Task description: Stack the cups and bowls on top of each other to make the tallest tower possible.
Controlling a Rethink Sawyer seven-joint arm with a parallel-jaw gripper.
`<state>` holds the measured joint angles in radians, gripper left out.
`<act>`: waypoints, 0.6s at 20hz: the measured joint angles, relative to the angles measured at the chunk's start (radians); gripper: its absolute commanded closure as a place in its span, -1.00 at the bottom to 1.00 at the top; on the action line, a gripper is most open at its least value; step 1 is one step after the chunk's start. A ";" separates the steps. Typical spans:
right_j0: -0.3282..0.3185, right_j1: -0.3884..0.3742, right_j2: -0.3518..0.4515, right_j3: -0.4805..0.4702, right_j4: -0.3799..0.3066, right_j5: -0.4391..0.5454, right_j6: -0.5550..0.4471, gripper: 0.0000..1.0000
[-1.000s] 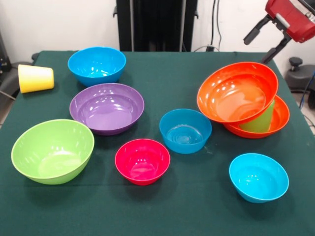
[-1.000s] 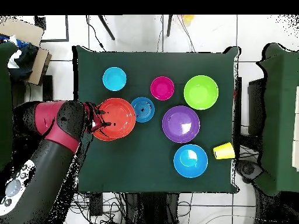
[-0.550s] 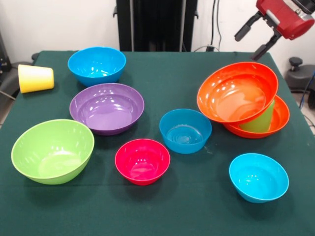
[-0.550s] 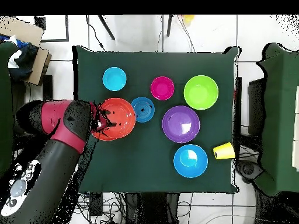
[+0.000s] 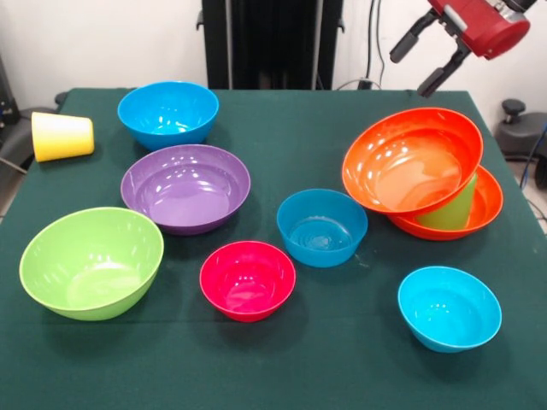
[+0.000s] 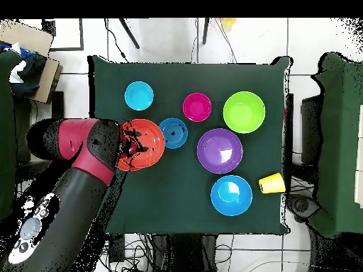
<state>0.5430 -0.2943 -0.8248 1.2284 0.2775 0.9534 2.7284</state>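
I see the gripper at upper right, fingers spread and empty. Below it, one orange bowl tilts on the green cup inside the other orange bowl.

1. Looking like a robotics lab: red and black arm hanging over a green-clothed surface.
2. Cables trailing across the white tiled floor.
3. Cardboard box sitting beside the rig.
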 measured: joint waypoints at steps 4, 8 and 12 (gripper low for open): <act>-0.007 -0.008 0.003 0.003 -0.009 0.000 0.000 -1.00; -0.009 -0.016 0.008 0.005 -0.019 -0.003 0.000 -1.00; -0.009 -0.017 0.011 0.006 -0.027 -0.017 0.000 -1.00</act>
<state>0.5342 -0.3112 -0.8143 1.2342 0.2502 0.9364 2.7284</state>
